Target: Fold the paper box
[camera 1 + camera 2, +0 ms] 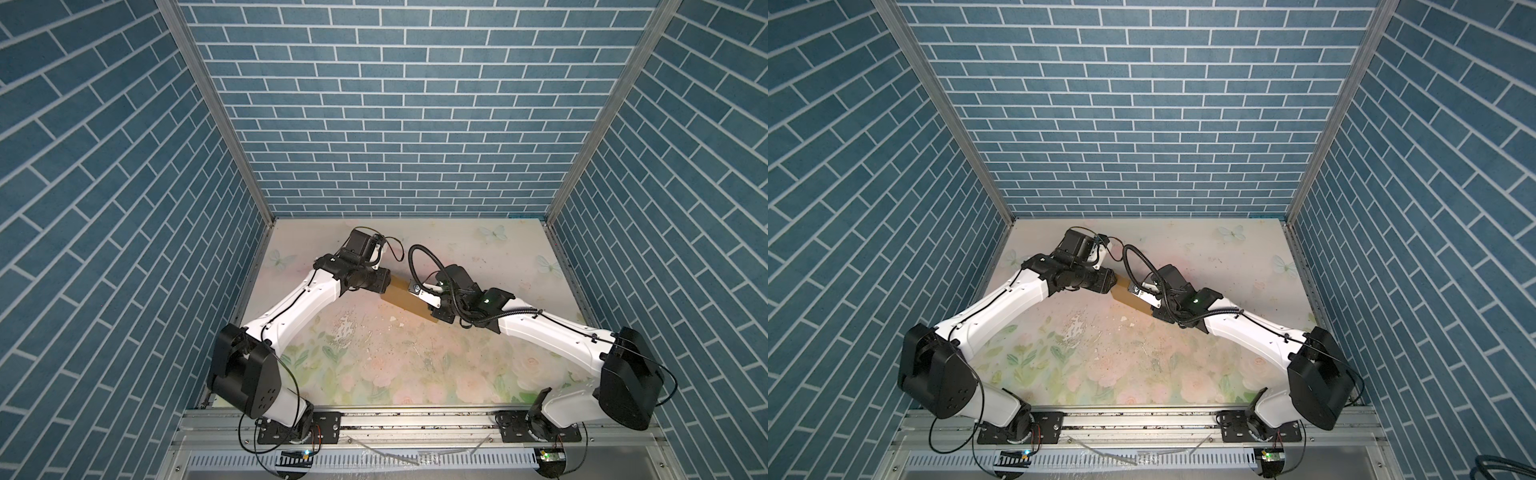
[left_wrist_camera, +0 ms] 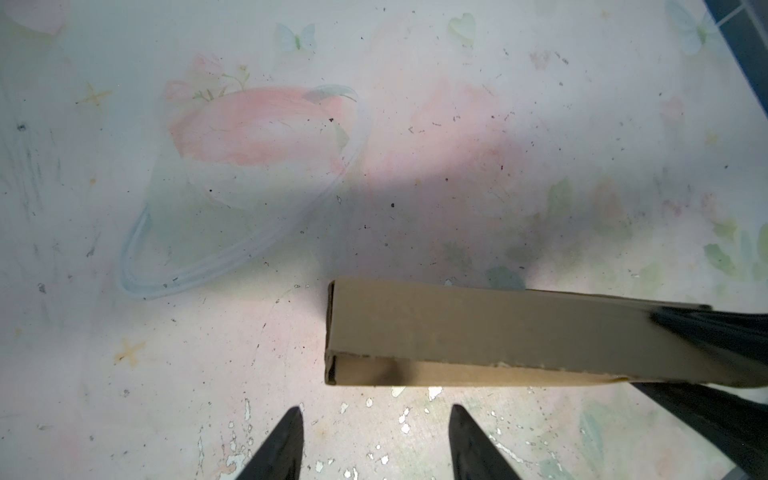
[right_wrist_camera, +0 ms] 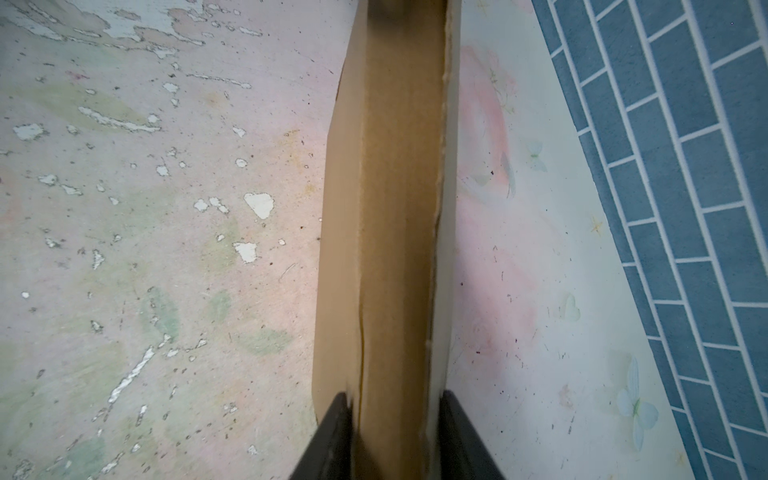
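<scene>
The paper box (image 1: 404,296) in right hand (image 3: 394,400), left hand (image 2: 376,411) near its other end

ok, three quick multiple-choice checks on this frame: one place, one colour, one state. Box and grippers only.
1. Where is the box?
A. between the two grippers, mid-scene
B. at the front edge
C. in the far right corner

2. Colour of the box?
A. white
B. brown
C. blue

3. State of the left gripper?
A. shut on the box
B. open, clear of the box
C. shut, empty

Key:
1 A: both top views show it between the two wrists, over the middle of the table.
2 B: it is plain brown card in every view.
3 B: the fingertips stand apart, short of the box, which the right gripper clamps instead.
</scene>
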Robot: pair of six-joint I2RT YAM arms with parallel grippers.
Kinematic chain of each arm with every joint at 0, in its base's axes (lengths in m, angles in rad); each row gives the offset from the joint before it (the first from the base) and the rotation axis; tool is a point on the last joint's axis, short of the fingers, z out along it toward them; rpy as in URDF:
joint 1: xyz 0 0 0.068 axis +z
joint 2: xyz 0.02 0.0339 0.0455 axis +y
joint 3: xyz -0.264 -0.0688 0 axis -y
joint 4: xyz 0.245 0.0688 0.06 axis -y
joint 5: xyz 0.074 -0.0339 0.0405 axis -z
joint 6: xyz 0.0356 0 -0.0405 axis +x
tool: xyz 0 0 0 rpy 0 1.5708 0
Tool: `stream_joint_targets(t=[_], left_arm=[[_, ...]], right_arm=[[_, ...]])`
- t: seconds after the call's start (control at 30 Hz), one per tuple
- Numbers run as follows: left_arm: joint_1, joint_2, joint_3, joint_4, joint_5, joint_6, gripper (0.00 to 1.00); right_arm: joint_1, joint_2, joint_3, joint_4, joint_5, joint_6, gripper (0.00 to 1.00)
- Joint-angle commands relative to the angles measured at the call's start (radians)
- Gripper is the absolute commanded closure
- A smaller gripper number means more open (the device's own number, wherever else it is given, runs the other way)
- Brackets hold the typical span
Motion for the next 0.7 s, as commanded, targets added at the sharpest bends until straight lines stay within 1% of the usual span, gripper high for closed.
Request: stream_joint_targets(t=[0.0, 0.1, 0.27, 0.5, 0.67], left_arm=[[0.060, -0.044, -0.018, 0.031, 0.069, -0.060, 0.41], [0.118, -0.066, -0.055, 0.095, 0.152, -0.115, 0.40], [0.173, -0.057, -0.093, 0.212, 0.264, -0.207, 0.36], [0.183, 0.026, -0.126, 0.399, 0.353, -0.320, 0.35], [0.183, 0.067, -0.142, 0.457, 0.377, -0.352, 0.36]], right_arm=[[-0.005, 0.022, 0.031, -0.045, -0.028, 0.021, 0.66], [-0.007, 0.019, 0.030, -0.047, -0.030, 0.021, 0.66], [-0.008, 0.019, 0.031, -0.051, -0.033, 0.020, 0.66], [-0.010, 0.019, 0.034, -0.056, -0.031, 0.023, 0.66], [-0.009, 0.019, 0.035, -0.057, -0.028, 0.028, 0.67]])
